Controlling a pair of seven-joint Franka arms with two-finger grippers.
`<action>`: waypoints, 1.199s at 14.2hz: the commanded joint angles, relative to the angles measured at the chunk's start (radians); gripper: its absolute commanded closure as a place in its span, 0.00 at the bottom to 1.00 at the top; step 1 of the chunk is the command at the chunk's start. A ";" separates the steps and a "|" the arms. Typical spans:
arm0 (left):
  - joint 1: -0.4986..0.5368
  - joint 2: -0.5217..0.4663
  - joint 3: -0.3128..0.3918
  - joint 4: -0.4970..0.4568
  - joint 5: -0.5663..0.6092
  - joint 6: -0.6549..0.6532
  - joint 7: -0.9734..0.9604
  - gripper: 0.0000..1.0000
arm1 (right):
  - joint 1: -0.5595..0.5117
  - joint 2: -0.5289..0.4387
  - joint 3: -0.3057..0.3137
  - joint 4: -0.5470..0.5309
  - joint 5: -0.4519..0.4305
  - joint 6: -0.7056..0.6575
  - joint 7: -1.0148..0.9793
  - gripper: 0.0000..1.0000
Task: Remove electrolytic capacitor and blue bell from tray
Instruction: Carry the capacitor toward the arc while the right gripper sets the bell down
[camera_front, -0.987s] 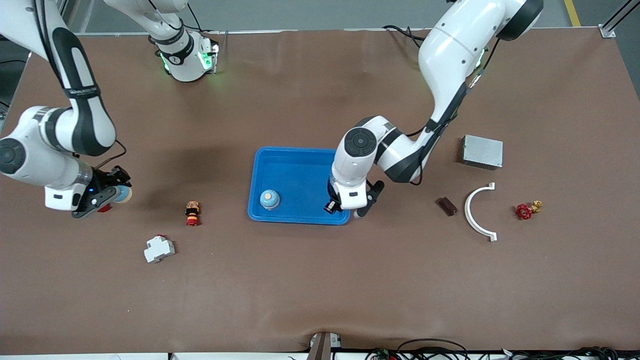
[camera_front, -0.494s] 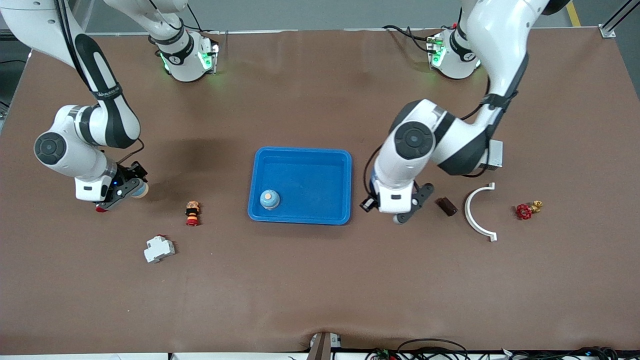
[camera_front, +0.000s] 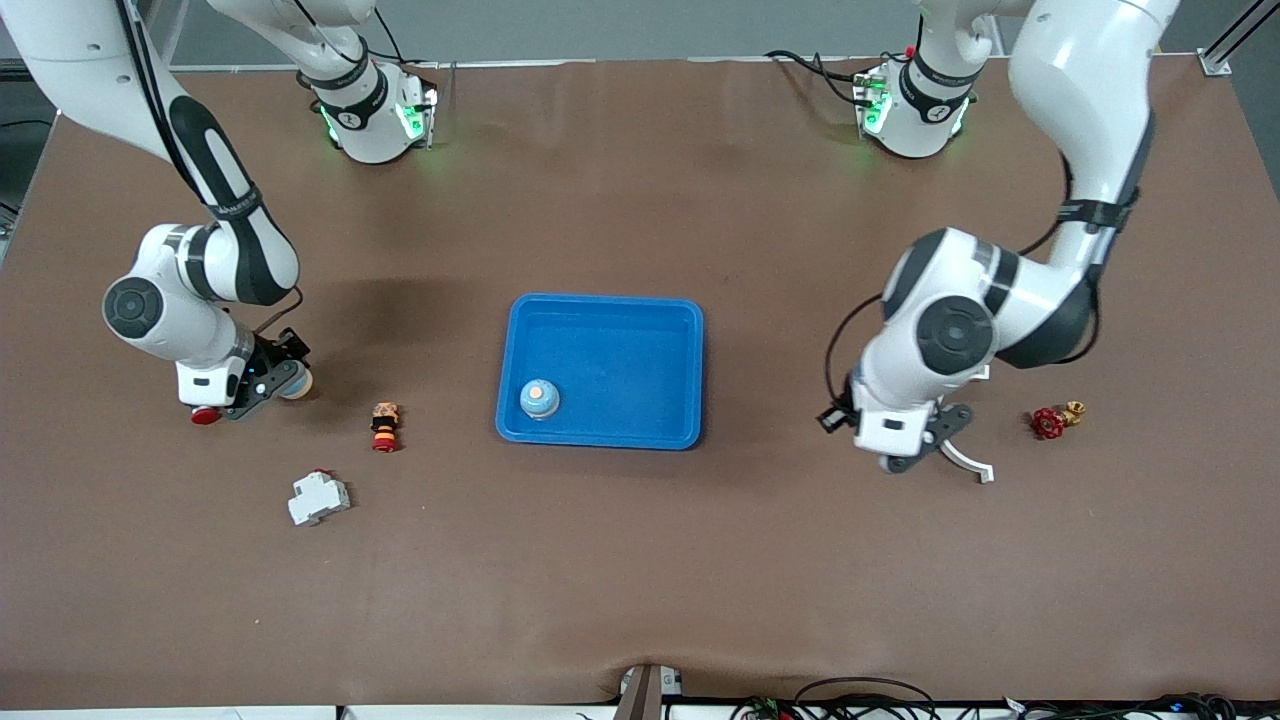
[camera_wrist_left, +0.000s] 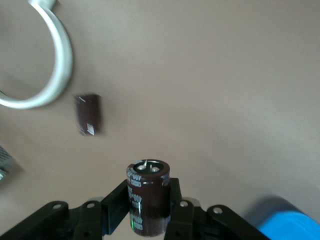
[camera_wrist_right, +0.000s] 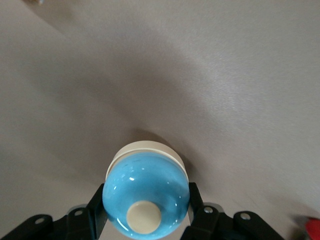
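Note:
My left gripper (camera_front: 912, 457) is shut on a dark brown capacitor (camera_wrist_left: 147, 192), held upright in the left wrist view between the fingers (camera_wrist_left: 114, 210). It hangs over the table beside the white arc (camera_front: 968, 460). A second brown capacitor (camera_wrist_left: 87, 115) lies on the table by the arc (camera_wrist_left: 52, 70); the arm hides it in the front view. My right gripper (camera_front: 268, 386) is shut on a blue bell (camera_front: 297, 381) with a cream button, also seen in the right wrist view (camera_wrist_right: 145, 192), low over the table at the right arm's end. Another blue bell (camera_front: 539, 399) stands in the blue tray (camera_front: 620, 330).
A red push button (camera_front: 204, 415) lies by the right gripper. A small orange and red part (camera_front: 384, 425) and a white breaker (camera_front: 318, 497) lie nearer to the camera. A red valve (camera_front: 1049, 423) lies at the left arm's end.
My left arm has swung from the tray's edge to the white arc with the capacitor. My right arm has carried the bell a little toward the tray.

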 joint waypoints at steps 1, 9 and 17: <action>0.073 -0.021 -0.010 -0.042 -0.015 -0.017 0.087 1.00 | -0.006 0.027 0.002 0.019 -0.019 0.010 -0.013 0.79; 0.229 0.005 -0.010 -0.079 -0.001 -0.014 0.330 1.00 | 0.077 -0.113 0.003 0.124 -0.008 -0.243 0.029 0.00; 0.292 0.002 -0.001 -0.128 0.025 -0.014 0.417 1.00 | 0.553 -0.148 0.011 0.255 0.133 -0.352 1.090 0.00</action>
